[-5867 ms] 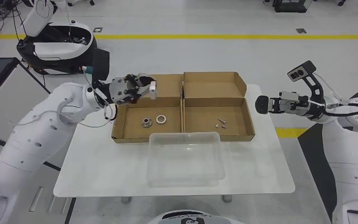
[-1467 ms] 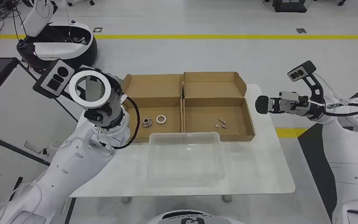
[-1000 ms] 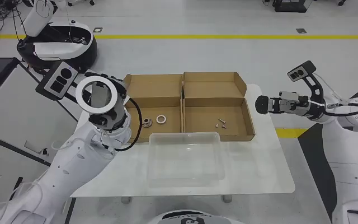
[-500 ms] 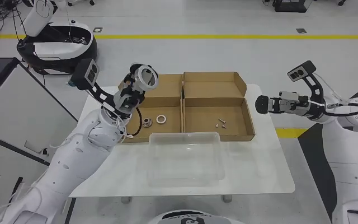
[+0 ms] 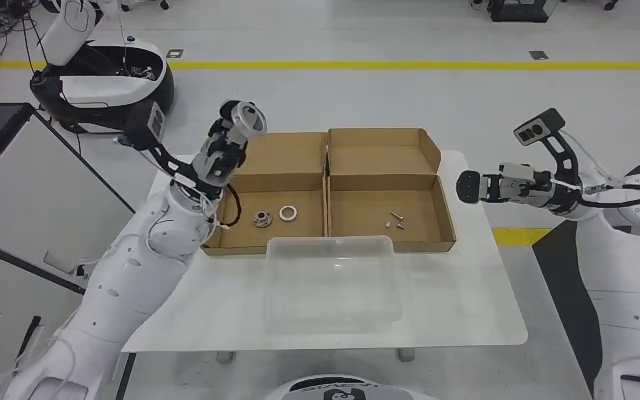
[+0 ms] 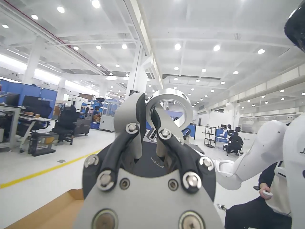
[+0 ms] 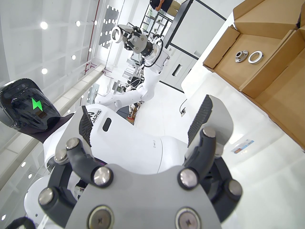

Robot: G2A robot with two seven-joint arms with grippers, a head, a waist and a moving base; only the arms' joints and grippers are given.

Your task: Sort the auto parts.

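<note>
Steel ring [image 6: 187, 110] pinched by rim in your left gripper [image 6: 147, 114], one finger through hole, one outside, held high. Left cardboard box [image 5: 300, 165] below, just beside it. Your right gripper [image 7: 146, 117] spread wide, right cardboard box [image 5: 385, 160] near its tips.

Readable text: we can make out 'JARVIS' on the robot's body.
Sticker [image 7: 242, 146]: we see it stuck on the clear plastic bin, near the cardboard box [image 7: 283, 106]; its print is too small for us to read.
</note>
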